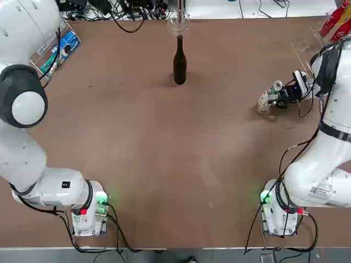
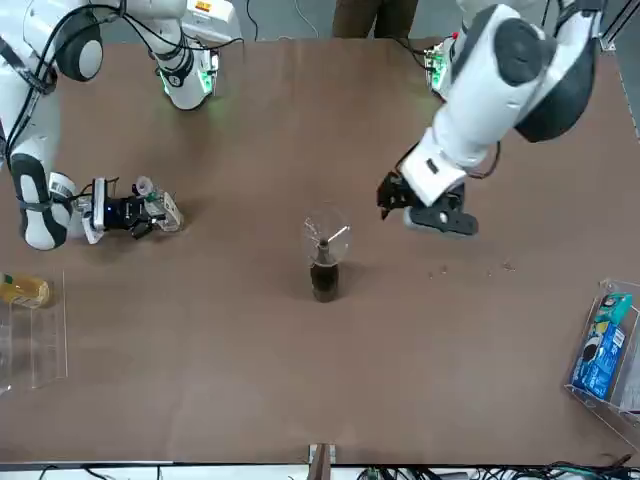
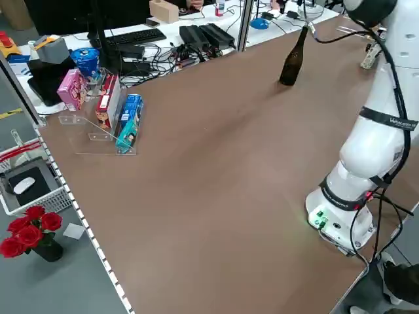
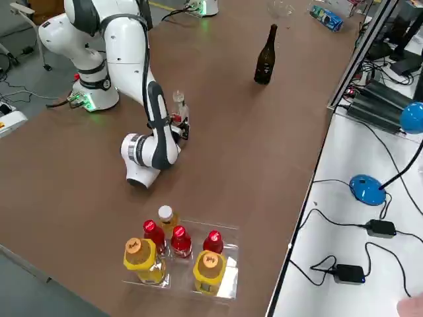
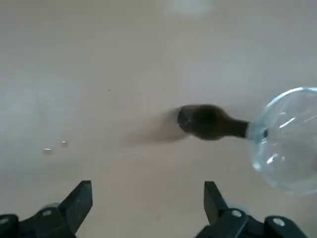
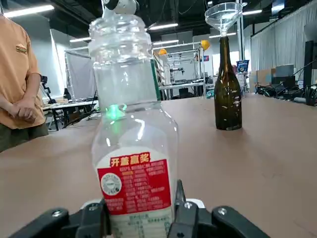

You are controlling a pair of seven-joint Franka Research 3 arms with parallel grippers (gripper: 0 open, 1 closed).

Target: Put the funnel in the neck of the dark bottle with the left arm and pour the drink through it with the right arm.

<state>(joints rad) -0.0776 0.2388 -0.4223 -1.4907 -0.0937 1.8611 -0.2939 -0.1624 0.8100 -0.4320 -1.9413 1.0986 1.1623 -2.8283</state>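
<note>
Dark bottle (image 6: 228, 94): brown-black glass, greenish brown toward its base, at twelve o'clock on the plain brown table (image 1: 164, 142) in the top view. Drink (image 6: 133, 129): colourless and clear, label red with white lettering over a pale lower band printed green. Right arm (image 1: 323, 148): white, black bands, green light at five o'clock.

red label on clear bottle (image 6: 136, 173): "开盖赢奖"; smaller print too small to tell

The robot's arms (image 1: 24, 142) (image 1: 315, 170) are white and rounded, with grey joints, black cables and green-lit bases.
</note>
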